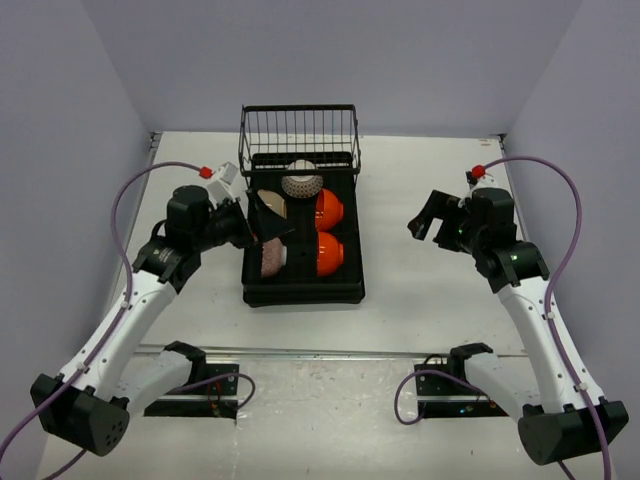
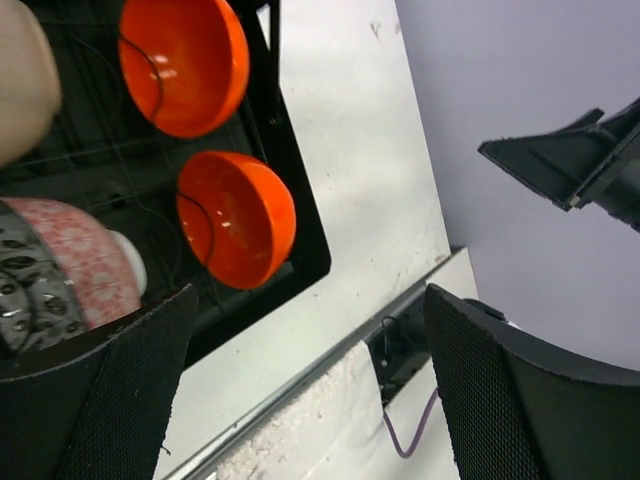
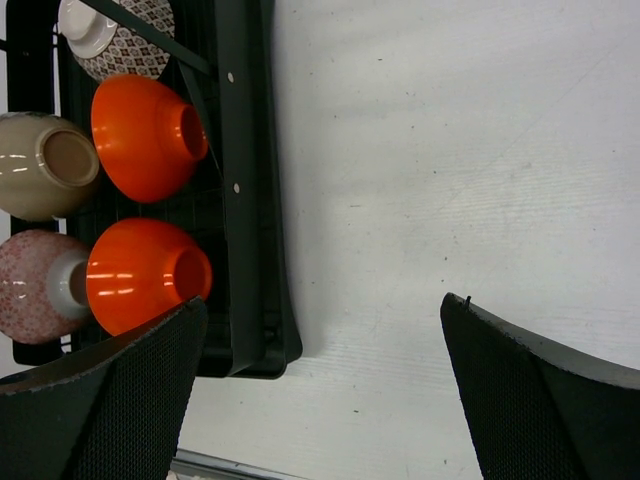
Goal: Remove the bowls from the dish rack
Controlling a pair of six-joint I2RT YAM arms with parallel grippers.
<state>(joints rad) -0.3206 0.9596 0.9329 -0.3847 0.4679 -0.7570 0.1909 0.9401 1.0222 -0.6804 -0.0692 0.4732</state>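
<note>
- Left arm (image 1: 120, 325) and right arm (image 1: 540, 330): white shells on the long links, black joints.
- Bulky black housings (image 1: 85, 420) at the shoulders.
- Purple cable (image 1: 122, 195) looping along each arm.
- Small red cap (image 1: 206, 172) near each wrist.
- Broad black fingers (image 2: 110, 400), finely gridded on the surface.

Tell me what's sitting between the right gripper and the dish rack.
Nothing: only bare white table separates the right gripper from the dish rack, clearest in the top view.

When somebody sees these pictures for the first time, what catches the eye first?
Two bright orange bowls stand out, tipped on edge in the right half of the black dish rack. A wire basket rises at its far end. The left end effector and the right end effector hover open on either side.
</note>
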